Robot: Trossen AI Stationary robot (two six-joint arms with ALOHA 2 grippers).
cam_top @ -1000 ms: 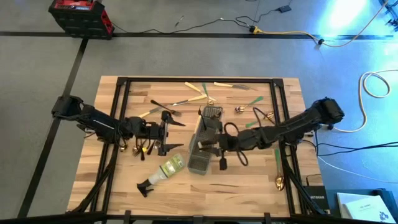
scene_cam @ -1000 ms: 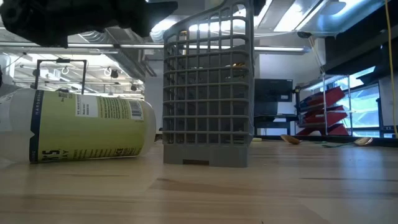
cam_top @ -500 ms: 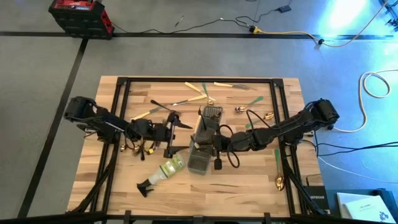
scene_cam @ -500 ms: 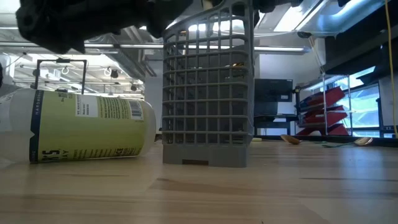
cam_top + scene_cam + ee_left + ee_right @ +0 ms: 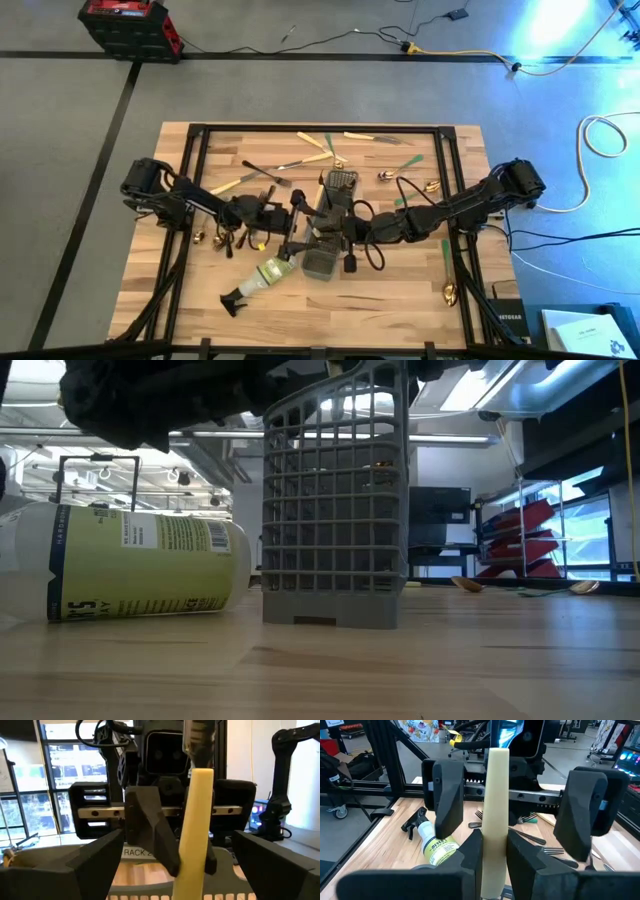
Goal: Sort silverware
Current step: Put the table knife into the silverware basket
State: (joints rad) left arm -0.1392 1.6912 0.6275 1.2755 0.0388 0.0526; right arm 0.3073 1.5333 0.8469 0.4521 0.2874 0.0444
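My right claw (image 5: 492, 865) clamps cream-handled utensil (image 5: 496, 810) upright above caddy (image 5: 322, 262); my left claw (image 5: 297, 225), wide open, empty, faces it, handle between its fingers.

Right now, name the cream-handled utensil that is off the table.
The cream-handled utensil clamped in the right gripper; the other cream-handled pieces lie flat on the table.

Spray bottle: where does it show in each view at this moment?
High view: the spray bottle lies on the table, just left of the grey mesh caddy.
Low view: the bottle lies on its side at the left, with the caddy to its right.
Left wrist view: not in it.
Right wrist view: the bottle lies on the table beyond the fingers.
Shared landmark: the caddy, in the high and low views.
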